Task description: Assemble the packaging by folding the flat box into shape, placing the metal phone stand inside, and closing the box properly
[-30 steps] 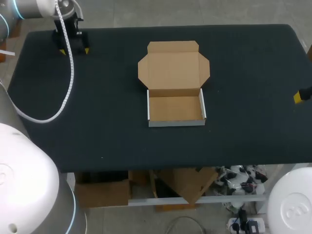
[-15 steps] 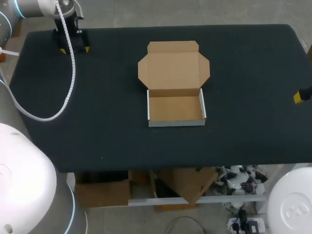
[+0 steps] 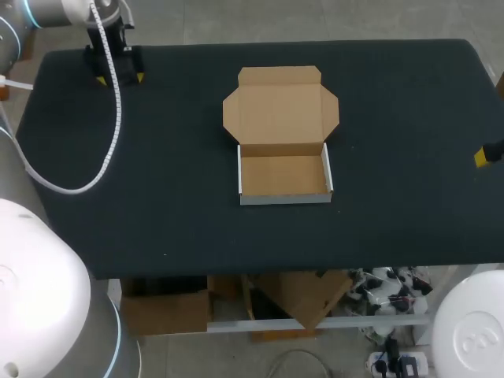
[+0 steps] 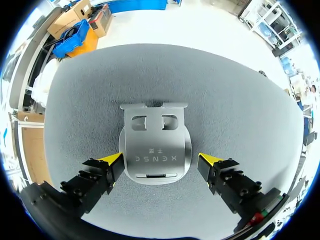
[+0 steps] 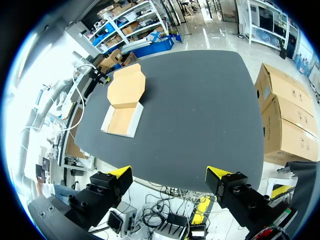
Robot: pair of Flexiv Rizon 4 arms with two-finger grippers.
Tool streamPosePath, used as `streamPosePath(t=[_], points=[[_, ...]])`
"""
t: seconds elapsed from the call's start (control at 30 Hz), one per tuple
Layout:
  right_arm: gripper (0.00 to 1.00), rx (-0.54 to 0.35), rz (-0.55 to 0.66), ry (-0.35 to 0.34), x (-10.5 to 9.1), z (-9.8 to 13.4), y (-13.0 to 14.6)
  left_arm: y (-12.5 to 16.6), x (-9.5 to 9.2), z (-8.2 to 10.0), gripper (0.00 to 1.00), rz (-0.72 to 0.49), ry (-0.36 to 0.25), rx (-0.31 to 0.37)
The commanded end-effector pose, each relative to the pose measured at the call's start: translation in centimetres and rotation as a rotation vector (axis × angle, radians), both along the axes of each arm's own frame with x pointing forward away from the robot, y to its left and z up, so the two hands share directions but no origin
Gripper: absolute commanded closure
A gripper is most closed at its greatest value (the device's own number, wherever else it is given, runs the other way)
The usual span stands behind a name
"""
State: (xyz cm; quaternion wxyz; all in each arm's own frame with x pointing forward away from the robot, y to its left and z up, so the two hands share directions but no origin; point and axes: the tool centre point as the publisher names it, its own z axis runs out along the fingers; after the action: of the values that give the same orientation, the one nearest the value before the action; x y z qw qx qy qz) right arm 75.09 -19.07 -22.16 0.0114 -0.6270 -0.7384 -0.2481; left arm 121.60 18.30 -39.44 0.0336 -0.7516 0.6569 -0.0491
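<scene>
- The box [image 3: 283, 142] sits in the middle of the dark table [image 3: 157, 213], well apart from every edge. Its tray is folded up with white outer walls, and its lid lies flat open toward 12 o'clock.
- A broad stretch of tabletop lies between the box and each gripper.
- The left gripper [image 3: 118, 77] hangs at about 10 o'clock from the box, in the far left corner near the table's edges.
- In its wrist view the left gripper [image 4: 160, 162] is spread wide, with a yellow tip on either side of the metal phone stand [image 4: 155, 150]. The stand lies flat on the table, and I cannot tell whether the tips touch it.
- The stand's plate bears two short lines of stamped lettering at its centre.
- The right gripper [image 3: 482, 156] is at 3 o'clock, at the table's right edge. Its wrist view shows the right gripper [image 5: 170, 177] spread wide and holding nothing.
</scene>
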Motion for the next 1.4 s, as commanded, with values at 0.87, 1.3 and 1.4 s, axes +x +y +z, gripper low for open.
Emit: streamPosePath(t=[0.87,1.3,1.4], points=[[0.00,0.000,0.000,0.001,-0.17,0.16,-0.02,0.28,1.35,-0.34,0.16,0.040,0.007,0.010],[0.00,0.000,0.000,0.001,-0.17,0.16,-0.02,0.34,1.59,-0.51,0.23,0.050,0.006,0.010],[0.00,0.000,0.000,0.001,-0.17,0.16,-0.02,0.38,1.60,-0.48,0.30,0.052,0.005,0.009]])
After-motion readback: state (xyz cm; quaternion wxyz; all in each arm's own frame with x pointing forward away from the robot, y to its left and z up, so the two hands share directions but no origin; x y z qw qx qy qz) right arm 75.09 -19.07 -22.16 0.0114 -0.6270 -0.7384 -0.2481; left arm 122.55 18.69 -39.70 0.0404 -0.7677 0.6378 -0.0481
